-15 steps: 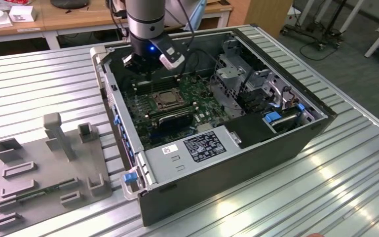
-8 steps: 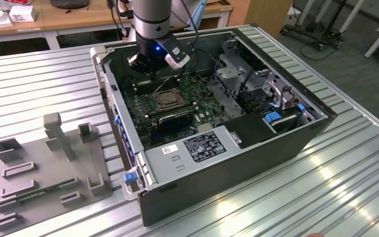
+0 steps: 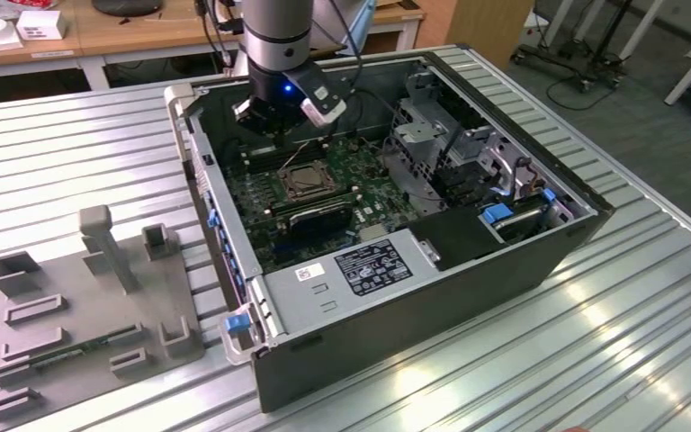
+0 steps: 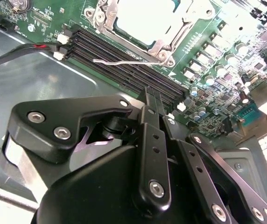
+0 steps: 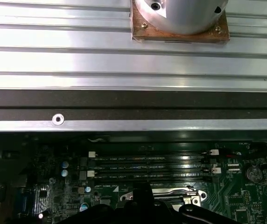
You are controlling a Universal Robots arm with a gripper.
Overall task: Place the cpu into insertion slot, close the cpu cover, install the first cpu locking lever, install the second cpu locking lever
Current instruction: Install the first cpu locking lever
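A black desktop computer case (image 3: 442,297) was shown lying open-side up on a ribbed aluminium table (image 3: 69,162), across the centre of the exterior view. At the upper middle of that frame, 1 grey robot arm (image 3: 276,36) was reaching down into the case. Its black 2-fingered gripper (image 3: 271,121) was held low over the green motherboard (image 3: 358,171), near the square, metal-rimmed insertion slot (image 3: 301,180) at the frame's centre.

In the second wrist view, the small flat square cpu (image 4: 147,16), silvery-grey on top, was seen seated in the slot. The thin silver-grey metal cpu cover (image 4: 164,44) was laid down around it. 1 thin wire locking lever (image 4: 119,60) was seen standing out from the cover's edge, across the long black memory slots (image 4: 124,77), and it did not appear to be hooked down. The state of the other lever could not be made out.

The gripper's fingers were pressed together with nothing held between them. The tips were poised by the memory slots, apart from the lever; contact with the board could not be judged.

Steps 1 and 2 were judged done, and step 3, the first lever, was judged to be in hand. That step would call for the closed fingertips to be set on the free wire, which would need to be pressed down and tucked under its catch.

At the lower left of the exterior view, a grey moulded parts tray (image 3: 94,306) was resting on the table, well apart from the case.
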